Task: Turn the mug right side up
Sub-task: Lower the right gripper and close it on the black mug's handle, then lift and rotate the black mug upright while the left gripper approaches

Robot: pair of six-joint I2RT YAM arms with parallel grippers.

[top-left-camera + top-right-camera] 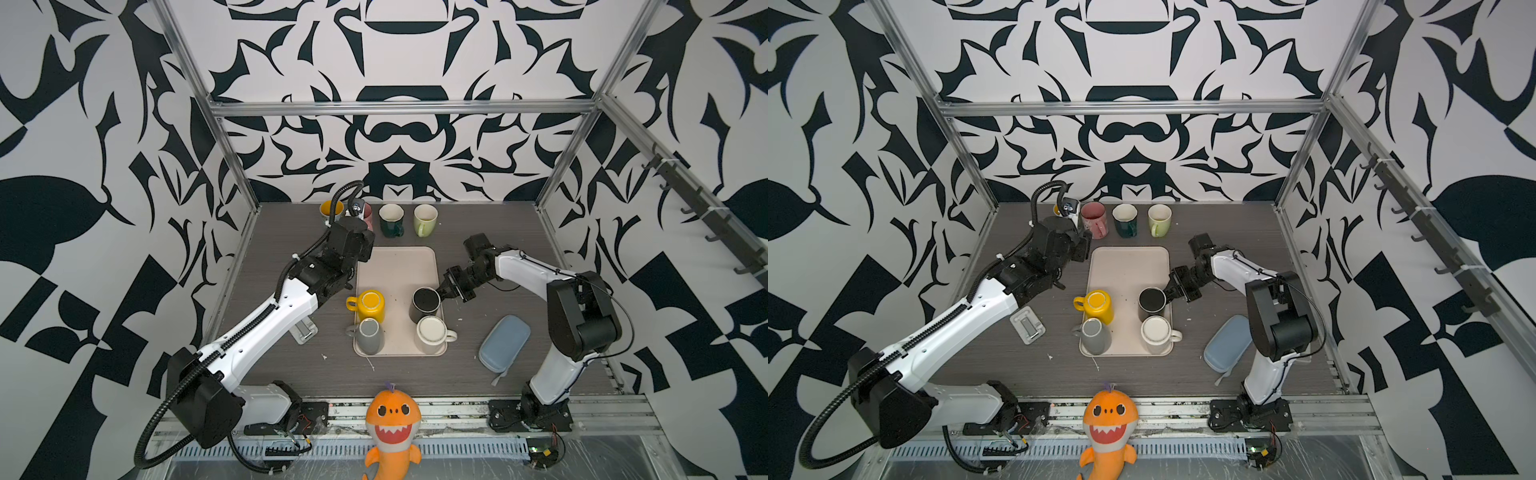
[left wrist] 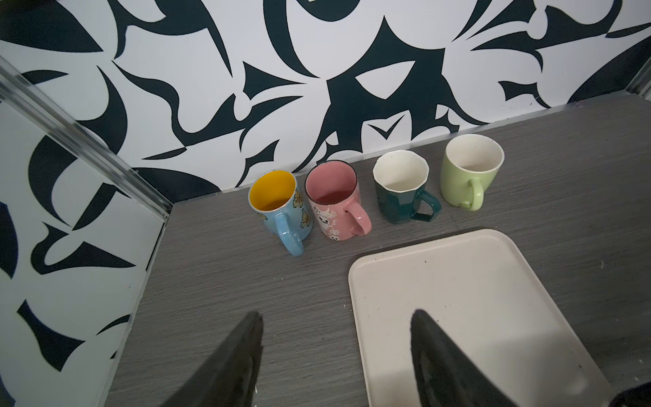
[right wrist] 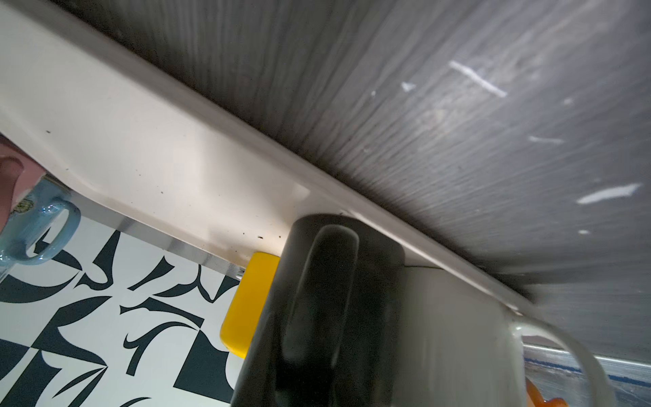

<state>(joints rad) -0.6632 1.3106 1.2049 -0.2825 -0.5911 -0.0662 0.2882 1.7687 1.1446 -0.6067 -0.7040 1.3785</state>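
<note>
On the smooth beige tray (image 1: 397,266), the right claw (image 1: 445,292) pinches the inverted matte-black mug (image 1: 424,304)'s handle; the left claw (image 2: 336,356) hangs spread.

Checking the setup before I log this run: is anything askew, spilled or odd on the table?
Nothing is spilled or broken. Four mugs on the beige tray stand upside down: yellow mug, grey mug, black mug and white mug. The four at the back are upright.
</note>
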